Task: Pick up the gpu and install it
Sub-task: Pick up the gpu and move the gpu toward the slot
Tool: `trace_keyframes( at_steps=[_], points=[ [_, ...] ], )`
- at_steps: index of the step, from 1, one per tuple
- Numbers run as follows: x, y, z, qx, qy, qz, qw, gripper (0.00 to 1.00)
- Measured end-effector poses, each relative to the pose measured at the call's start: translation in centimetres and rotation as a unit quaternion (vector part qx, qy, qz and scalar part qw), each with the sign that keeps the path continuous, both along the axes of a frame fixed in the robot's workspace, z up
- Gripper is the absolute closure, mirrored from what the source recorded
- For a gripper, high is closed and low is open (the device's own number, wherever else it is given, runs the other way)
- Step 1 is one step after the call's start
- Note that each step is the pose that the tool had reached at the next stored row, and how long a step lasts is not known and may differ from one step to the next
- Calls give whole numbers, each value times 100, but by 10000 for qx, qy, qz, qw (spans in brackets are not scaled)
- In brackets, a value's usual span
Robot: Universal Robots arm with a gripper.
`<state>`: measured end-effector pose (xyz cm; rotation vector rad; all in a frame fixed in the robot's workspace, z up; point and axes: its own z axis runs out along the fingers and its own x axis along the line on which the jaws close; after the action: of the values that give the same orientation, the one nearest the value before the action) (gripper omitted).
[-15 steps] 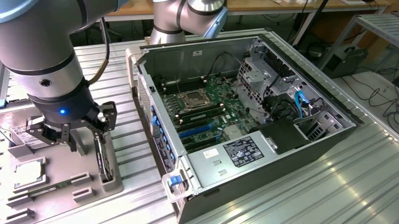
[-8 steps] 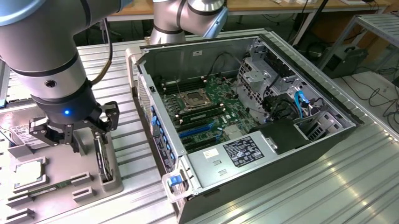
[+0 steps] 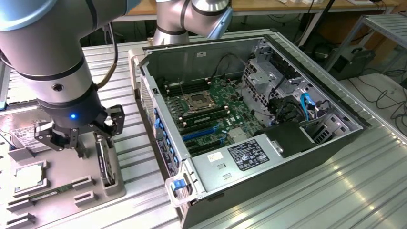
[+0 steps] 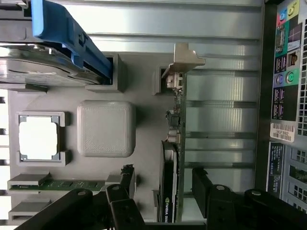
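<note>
The gpu [image 4: 173, 158] stands on its long edge in a slot of the grey tray [image 4: 144, 86], its silver bracket [image 4: 184, 56] at one end and its black shroud toward the gripper. My gripper [image 4: 163, 176] hangs right above the card's shroud end, open, with one black finger [image 4: 127, 184] on each side and a gap to the card. In the exterior view the gpu [image 3: 106, 164] is a thin dark card upright in the tray [image 3: 64, 167] at the exterior view's left, with my gripper [image 3: 92, 145] just over it.
The tray also holds a hard drive with a blue caddy [image 4: 57, 45], a square processor [image 4: 38, 138], a green memory stick [image 4: 62, 184] and a grey block [image 4: 105, 128]. The open computer case [image 3: 210, 181] lies to the exterior view's right, its motherboard [image 3: 210, 112] and blue slots [image 3: 200, 134] exposed.
</note>
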<state>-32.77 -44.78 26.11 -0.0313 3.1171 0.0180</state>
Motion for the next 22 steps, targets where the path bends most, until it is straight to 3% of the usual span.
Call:
trace_keyframes(
  at_steps=[3,6,16,22],
  points=[
    [22,-62,-67,-5,-1,0,10000,40],
    [29,-83,-126,-5,-1,0,10000,40],
    [32,-93,-332,-5,0,0,10000,40],
    [32,-92,-337,-5,0,0,10000,40]
  ],
)
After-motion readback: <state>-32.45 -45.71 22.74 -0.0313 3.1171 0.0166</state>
